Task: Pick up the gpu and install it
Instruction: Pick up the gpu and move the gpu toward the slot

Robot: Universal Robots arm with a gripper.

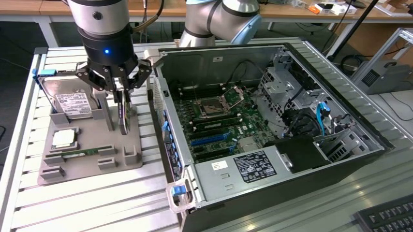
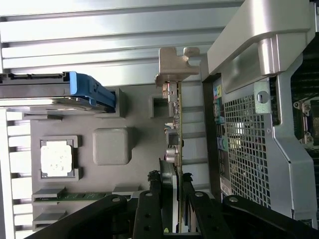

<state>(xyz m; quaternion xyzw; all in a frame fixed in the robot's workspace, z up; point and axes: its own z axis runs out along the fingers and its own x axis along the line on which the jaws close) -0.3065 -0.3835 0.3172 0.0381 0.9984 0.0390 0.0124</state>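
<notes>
The gpu [image 1: 124, 116] stands on edge over the grey holder tray [image 1: 90, 170], between the hard drive and the open computer case [image 1: 335, 166]. My gripper [image 1: 123, 89] comes down from above and is shut on the card's upper edge. In the wrist view the gpu [image 2: 177, 124] is edge-on, a thin green board with its silver bracket [image 2: 172, 64] at the far end, and my fingers [image 2: 149, 209] press it from both sides. I cannot tell whether its lower edge still touches the tray.
On the tray lie a silver hard drive [image 1: 74, 104] with a blue handle [image 2: 92, 92], a CPU [image 1: 65, 138] and a RAM stick [image 1: 81, 153]. The motherboard [image 1: 213, 121] lies exposed inside the case. The case's perforated rear wall [image 2: 249, 134] stands close beside the card. A keyboard [image 1: 387, 217] is at the front right.
</notes>
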